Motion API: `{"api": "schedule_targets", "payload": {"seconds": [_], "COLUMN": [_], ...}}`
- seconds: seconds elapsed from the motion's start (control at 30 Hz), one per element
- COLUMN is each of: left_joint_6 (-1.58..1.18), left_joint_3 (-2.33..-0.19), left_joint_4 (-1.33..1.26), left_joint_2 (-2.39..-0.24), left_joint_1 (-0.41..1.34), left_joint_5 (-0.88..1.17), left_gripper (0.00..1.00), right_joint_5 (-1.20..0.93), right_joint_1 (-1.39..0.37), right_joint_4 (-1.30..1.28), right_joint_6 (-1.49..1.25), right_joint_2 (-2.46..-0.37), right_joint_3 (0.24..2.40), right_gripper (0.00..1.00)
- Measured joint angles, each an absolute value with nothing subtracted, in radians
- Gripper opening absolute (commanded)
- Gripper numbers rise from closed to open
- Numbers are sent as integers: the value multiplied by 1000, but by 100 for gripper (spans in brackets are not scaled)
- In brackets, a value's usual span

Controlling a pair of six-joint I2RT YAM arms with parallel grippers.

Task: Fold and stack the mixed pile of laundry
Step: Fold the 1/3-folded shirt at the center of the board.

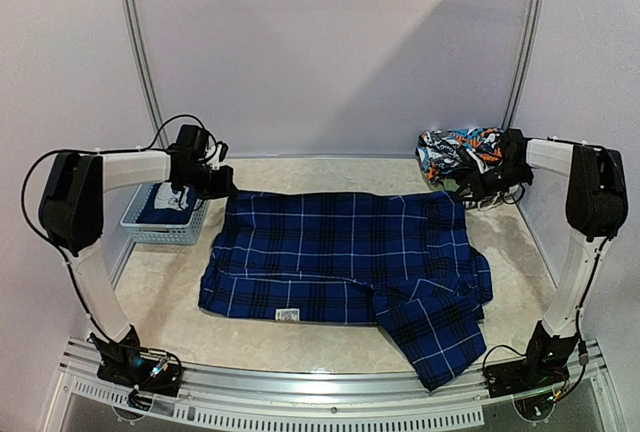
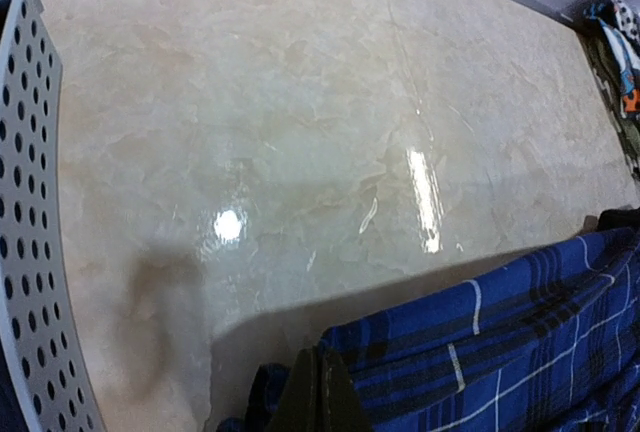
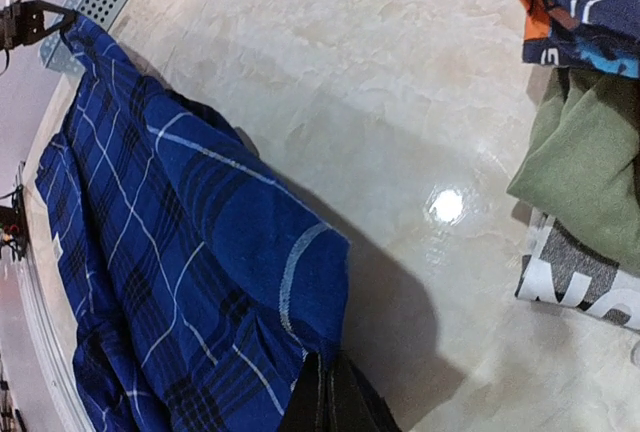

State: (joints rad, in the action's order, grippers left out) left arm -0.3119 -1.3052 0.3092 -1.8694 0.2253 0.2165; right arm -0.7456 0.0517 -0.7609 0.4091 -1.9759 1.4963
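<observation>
Top view: the plaid shirt is spread out mid-tabletop, its far edge held up off the table. The left tool sits on its far-left corner and the right tool on the far-right one, half hiding the leftover pile. Left wrist: fingertips pinched tight on the shirt's edge, basket cut off. Right wrist: same tight pinch on the shirt, other garments cropped at right.

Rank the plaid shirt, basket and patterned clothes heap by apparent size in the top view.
Largest: plaid shirt.
Then basket and patterned clothes heap, which look alike and are both partly hidden, so I won't rank them.
</observation>
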Motion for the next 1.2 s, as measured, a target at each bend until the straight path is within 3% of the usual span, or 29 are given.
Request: {"api": "schedule_targets", "payload": {"seconds": [0.5,1.2], "left_joint_6": [-236,-174], "left_joint_3": [-1180,-1174], "left_joint_4": [463,637], "left_joint_2": [-1715,-1819], "left_joint_1": [225,225], "left_joint_5": [255,258], "left_gripper": [0,0], "right_joint_5": [-735,-642], "right_joint_1": [54,22], "right_joint_4": [-830,-897], "right_joint_6": [582,800], "right_joint_2": [-1802,-1797], "right_joint_3": [1278,1095], "right_gripper": [1,3]}}
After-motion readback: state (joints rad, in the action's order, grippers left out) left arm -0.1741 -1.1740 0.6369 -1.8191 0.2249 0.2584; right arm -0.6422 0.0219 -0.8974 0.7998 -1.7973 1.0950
